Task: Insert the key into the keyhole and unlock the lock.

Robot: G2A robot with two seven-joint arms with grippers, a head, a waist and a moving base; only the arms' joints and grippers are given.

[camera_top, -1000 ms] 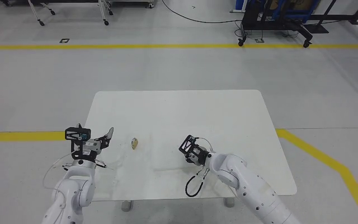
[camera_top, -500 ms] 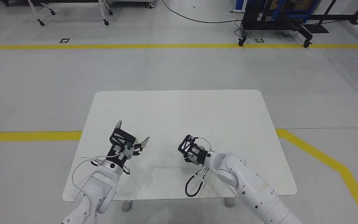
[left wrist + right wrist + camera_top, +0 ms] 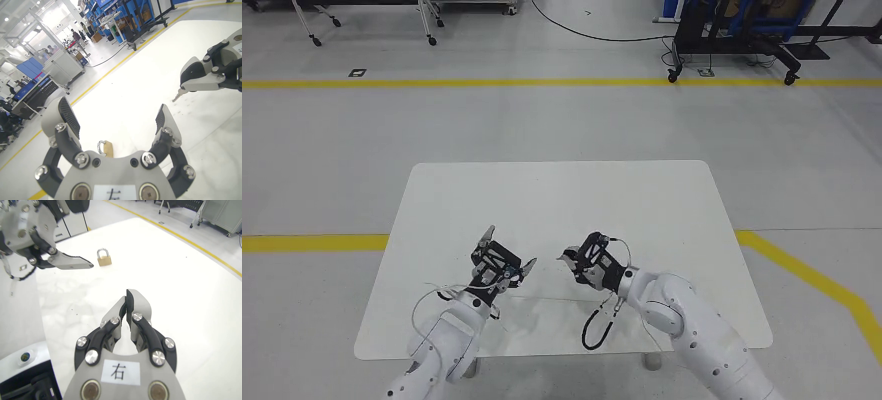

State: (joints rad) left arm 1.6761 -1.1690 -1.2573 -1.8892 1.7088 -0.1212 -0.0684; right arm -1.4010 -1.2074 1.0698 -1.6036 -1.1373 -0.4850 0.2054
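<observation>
Seen from above, my two arms meet over the near half of the white table (image 3: pixel 642 190). My left gripper (image 3: pixel 508 250) hangs with its fingers spread wide. My right gripper (image 3: pixel 570 257) sits just beside it, pinched together.

From the left wrist, the brass padlock (image 3: pixel 106 148) lies flat on the table directly under my left gripper, between the parted fingers. I judge it is placed there so the fingers can drop and steady it. Across from it, my right gripper is clamped on the key (image 3: pixel 178 95), gripping the bow so the blade sticks out bare. The blade runs on in line with the fingers, slanting down towards the table and the lock's side.

From the right wrist, my right pads (image 3: pixel 130 302) press tight, and the key between them is hidden. The padlock lies well ahead, its long axis running away from this gripper, with the shackle at the far end and the base facing me. I judge the keyhole is in that base, though it is too small to tell.
</observation>
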